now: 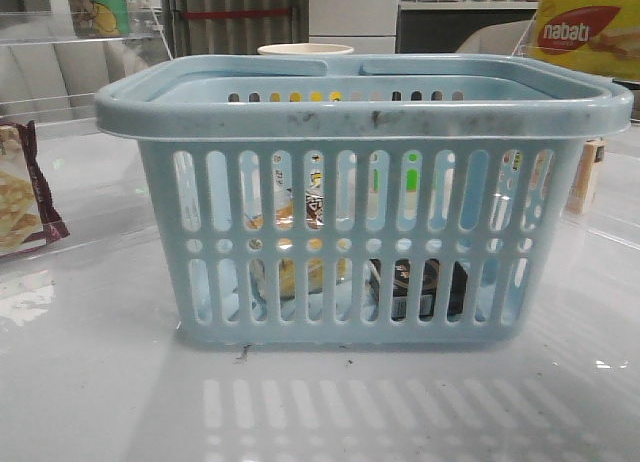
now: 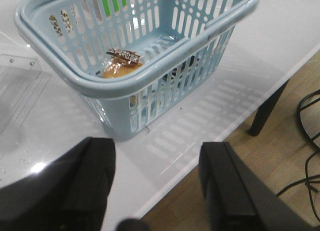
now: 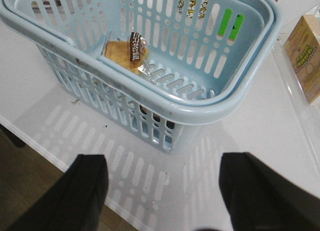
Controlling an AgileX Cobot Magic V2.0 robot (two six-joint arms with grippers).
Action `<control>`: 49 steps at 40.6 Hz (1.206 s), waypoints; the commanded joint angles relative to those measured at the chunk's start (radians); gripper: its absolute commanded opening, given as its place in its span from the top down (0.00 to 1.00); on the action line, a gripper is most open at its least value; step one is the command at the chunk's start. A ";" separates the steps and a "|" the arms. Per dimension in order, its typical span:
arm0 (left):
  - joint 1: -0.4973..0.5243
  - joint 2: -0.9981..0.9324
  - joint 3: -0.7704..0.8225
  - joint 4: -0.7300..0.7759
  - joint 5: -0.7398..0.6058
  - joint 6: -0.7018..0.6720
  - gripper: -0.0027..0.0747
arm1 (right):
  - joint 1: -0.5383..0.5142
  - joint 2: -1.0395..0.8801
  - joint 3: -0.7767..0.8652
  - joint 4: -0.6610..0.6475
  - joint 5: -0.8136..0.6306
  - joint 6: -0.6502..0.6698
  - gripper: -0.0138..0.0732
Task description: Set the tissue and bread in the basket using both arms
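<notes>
Both tools hang above the white desk [image 1: 90, 382] with nothing between their fingers: the left tool [image 2: 157, 191] and the right tool [image 3: 162, 201] each stand wide apart. The bread [image 3: 125, 52] and the dark tissue [image 1: 425, 287] lie inside the basket [image 1: 365, 107].

— White tabletop [image 1: 90, 382], glossy, throwing back pale reflections and a bright glint of overhead light.
— Behind it?
— Grey ribbed panel [image 1: 235, 17] crossed by a red stripe, then white drawer fronts [image 1: 352, 12] and a dark opening beside them. Clear acrylic shelf [image 1: 60, 32] far left.
— Under the edge?
— Wood-look floor [image 2: 280, 156], warm brown. Dark table leg [image 2: 267, 108] slanting down, black cables [image 2: 310, 141] trailing across the boards.
— Anything else on the surface?
— Clear acrylic sheet [image 2: 17, 91] lying flat, screws at its corners.
</notes>
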 commanded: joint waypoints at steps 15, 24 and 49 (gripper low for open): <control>-0.007 -0.037 0.062 0.031 -0.143 -0.002 0.42 | -0.001 0.001 -0.019 -0.032 -0.038 -0.065 0.22; -0.007 -0.037 0.062 0.031 -0.145 -0.002 0.68 | -0.001 0.001 -0.018 -0.032 -0.024 -0.065 0.57; -0.007 -0.037 0.062 0.031 -0.142 -0.002 0.85 | -0.001 0.001 -0.018 -0.032 -0.023 -0.065 0.78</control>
